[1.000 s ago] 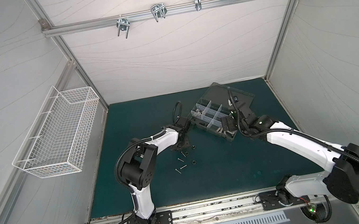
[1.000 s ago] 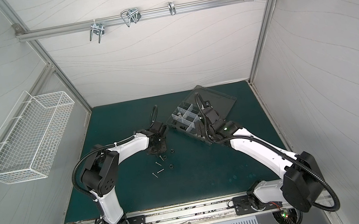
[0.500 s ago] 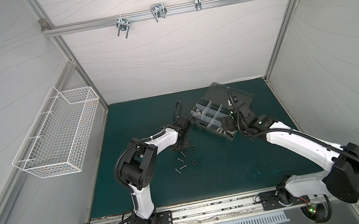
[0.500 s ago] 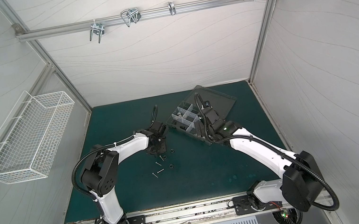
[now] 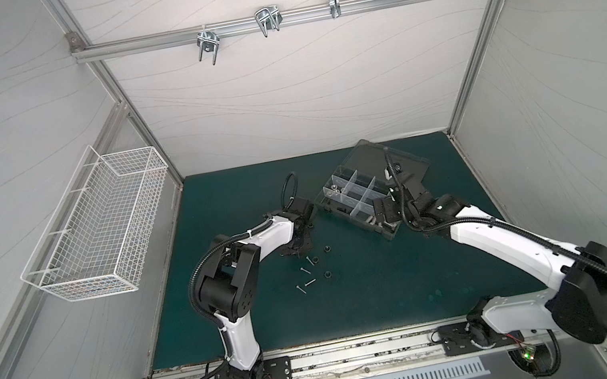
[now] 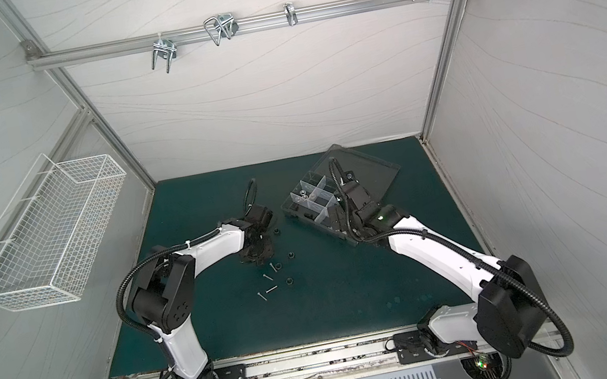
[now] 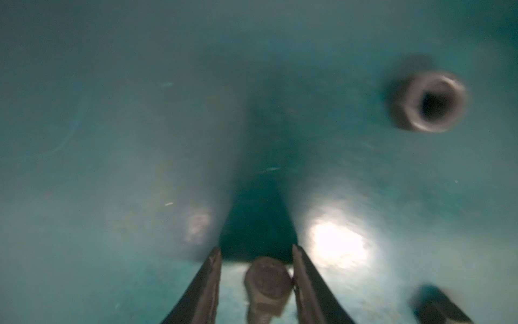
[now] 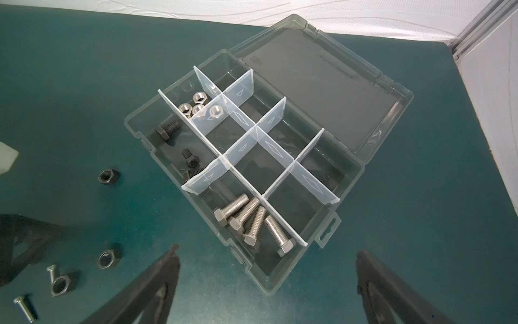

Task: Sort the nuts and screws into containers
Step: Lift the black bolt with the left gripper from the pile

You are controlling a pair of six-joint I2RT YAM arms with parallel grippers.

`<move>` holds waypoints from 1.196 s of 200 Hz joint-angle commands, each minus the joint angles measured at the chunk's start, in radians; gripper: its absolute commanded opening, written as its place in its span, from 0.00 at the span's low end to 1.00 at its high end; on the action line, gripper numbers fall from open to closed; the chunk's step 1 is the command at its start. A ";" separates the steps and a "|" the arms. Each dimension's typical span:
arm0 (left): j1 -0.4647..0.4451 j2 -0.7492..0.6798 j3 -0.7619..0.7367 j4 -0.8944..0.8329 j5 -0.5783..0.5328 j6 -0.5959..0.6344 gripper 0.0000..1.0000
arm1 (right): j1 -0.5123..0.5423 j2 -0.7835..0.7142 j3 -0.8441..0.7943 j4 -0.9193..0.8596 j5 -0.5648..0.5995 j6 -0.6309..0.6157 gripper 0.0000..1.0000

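The left gripper (image 7: pixel 256 248), narrow, straddles a bolt (image 7: pixel 266 280), grip unclear; the right gripper (image 8: pixel 268 249) gapes wide at four o'clock of the box (image 5: pixel 354 190) in a top view.

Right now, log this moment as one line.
left gripper: open, straddling hex bolt | right gripper: open, empty, over organizer box | boxed separately: silver nuts, black screws, silver bolts | loose: black nuts, thin screws
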 commanded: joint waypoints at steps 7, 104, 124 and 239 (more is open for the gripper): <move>0.014 -0.010 -0.017 -0.056 -0.028 -0.027 0.52 | -0.003 0.004 -0.009 0.020 -0.017 -0.003 0.99; -0.008 -0.083 -0.089 -0.054 0.046 -0.026 0.56 | -0.004 0.015 -0.008 0.035 -0.035 -0.003 0.99; -0.011 -0.074 -0.091 -0.054 0.041 -0.030 0.52 | -0.004 0.013 -0.007 0.035 -0.039 -0.003 0.99; -0.012 -0.064 -0.077 -0.065 0.024 -0.018 0.30 | -0.004 0.012 0.003 0.030 -0.046 -0.001 0.99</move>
